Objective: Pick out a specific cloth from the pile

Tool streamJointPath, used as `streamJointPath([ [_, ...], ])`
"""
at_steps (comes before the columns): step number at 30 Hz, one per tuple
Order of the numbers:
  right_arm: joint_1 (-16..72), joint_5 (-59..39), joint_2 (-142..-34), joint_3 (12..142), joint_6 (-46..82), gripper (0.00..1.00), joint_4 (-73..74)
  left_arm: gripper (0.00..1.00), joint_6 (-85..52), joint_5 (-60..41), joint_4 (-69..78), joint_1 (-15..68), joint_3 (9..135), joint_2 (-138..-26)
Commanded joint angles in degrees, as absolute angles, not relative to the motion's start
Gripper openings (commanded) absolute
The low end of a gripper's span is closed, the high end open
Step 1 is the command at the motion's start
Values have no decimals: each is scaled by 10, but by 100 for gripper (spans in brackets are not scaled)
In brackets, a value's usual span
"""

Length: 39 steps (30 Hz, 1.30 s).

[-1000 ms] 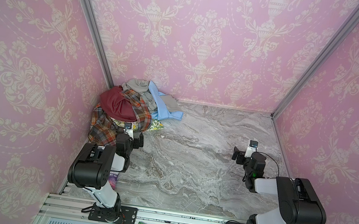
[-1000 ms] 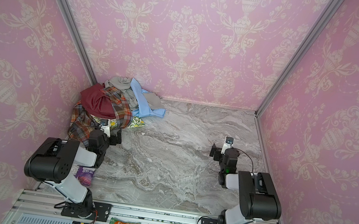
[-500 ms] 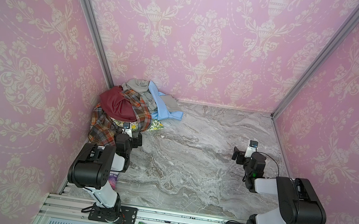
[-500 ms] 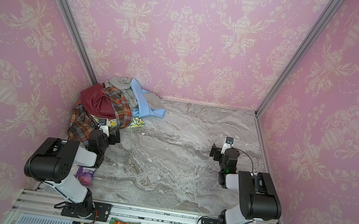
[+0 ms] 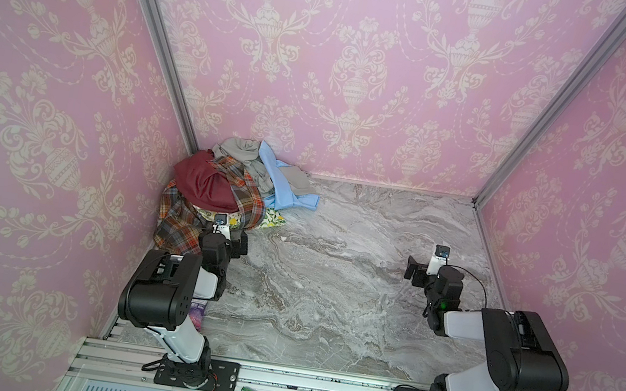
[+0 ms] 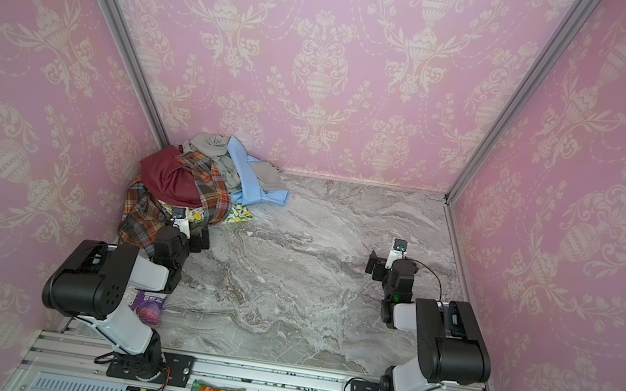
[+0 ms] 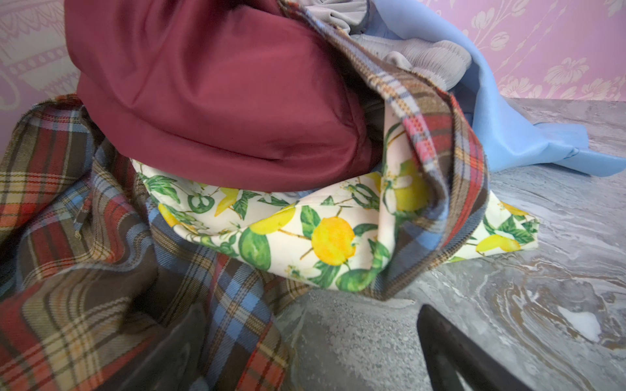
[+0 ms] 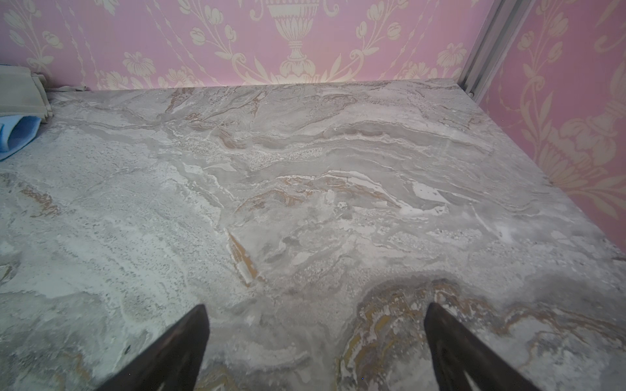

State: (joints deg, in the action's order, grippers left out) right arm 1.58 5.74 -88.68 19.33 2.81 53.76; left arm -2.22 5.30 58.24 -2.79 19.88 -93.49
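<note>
The cloth (image 5: 283, 183) is lying on the right side of the pile (image 5: 208, 206), trailing onto the table (image 5: 330, 291) by the back wall (image 5: 364, 65), while the left gripper (image 7: 311, 306) is gaping at the pile's front and the right gripper (image 8: 315, 306) is gaping well apart.

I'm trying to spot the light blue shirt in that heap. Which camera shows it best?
A top view: the light blue shirt runs from the pile down onto the table. The left wrist view shows only one side behind plaid fabric; the right wrist view, a sliver at the frame edge.
</note>
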Motion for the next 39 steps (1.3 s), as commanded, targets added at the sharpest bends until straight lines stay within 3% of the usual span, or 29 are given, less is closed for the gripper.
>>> streamJointPath([
  [1,16,58,-885,203,31,100,553,99,-25,68,585,-23,201,-937],
  [28,46,79,-850,114,0,100,694,99,-34,81,639,-25,158,-905],
  [33,60,110,-774,103,-2,100,645,99,-39,97,551,-23,167,-832],
  [39,80,127,-663,135,0,100,506,99,-36,164,338,7,232,-715],
])
